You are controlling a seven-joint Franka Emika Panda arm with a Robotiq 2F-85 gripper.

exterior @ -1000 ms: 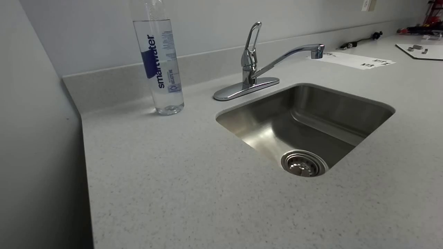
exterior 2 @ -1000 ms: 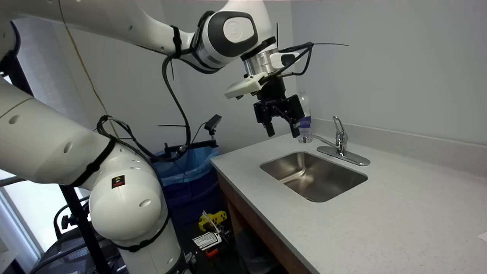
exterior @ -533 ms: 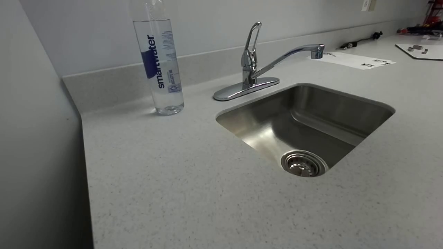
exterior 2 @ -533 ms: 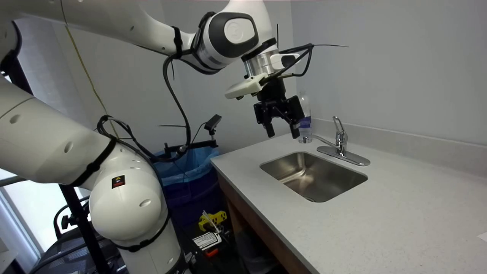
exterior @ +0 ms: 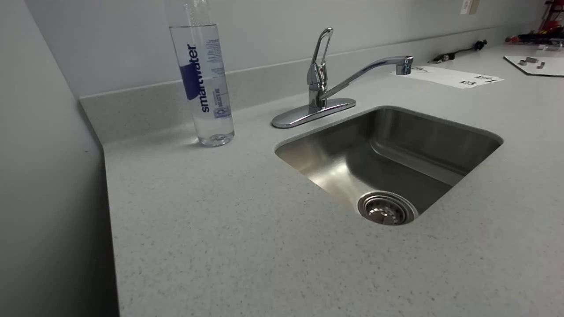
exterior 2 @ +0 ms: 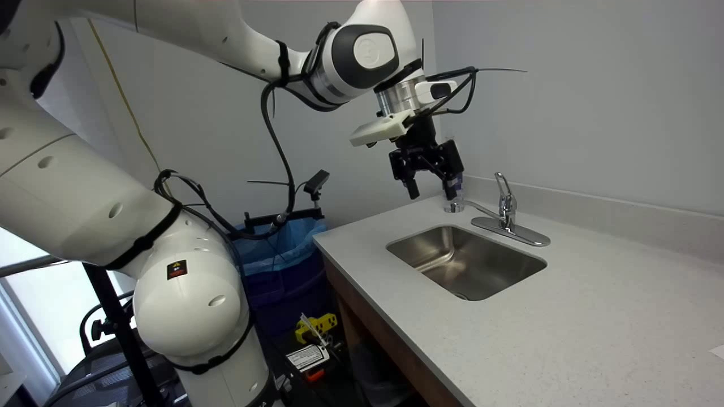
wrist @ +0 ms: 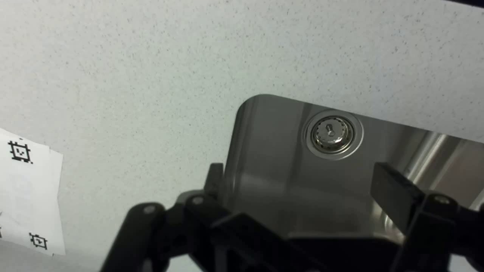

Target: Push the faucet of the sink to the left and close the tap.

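Counter [exterior: 207, 229]: speckled light-grey top, with a backsplash [exterior: 154, 112] along the back edge and a brown front [exterior 2: 396, 346] under the front edge. Sink [exterior: 387, 163] set in between these two edges. Faucet [exterior: 316, 79] seated by its oval plate between sink and back edge. Clear water bottle [exterior: 206, 101] upright near the back corner at the end edge. Past the sink from there, overlapping printed sheets [wrist: 30, 196] lie toward the back edge; beyond, a black item [exterior: 446, 57] lies just beside that edge, and a white board [exterior: 554, 66] farther from it. Far-end articles [exterior: 535, 38] too small to identify.
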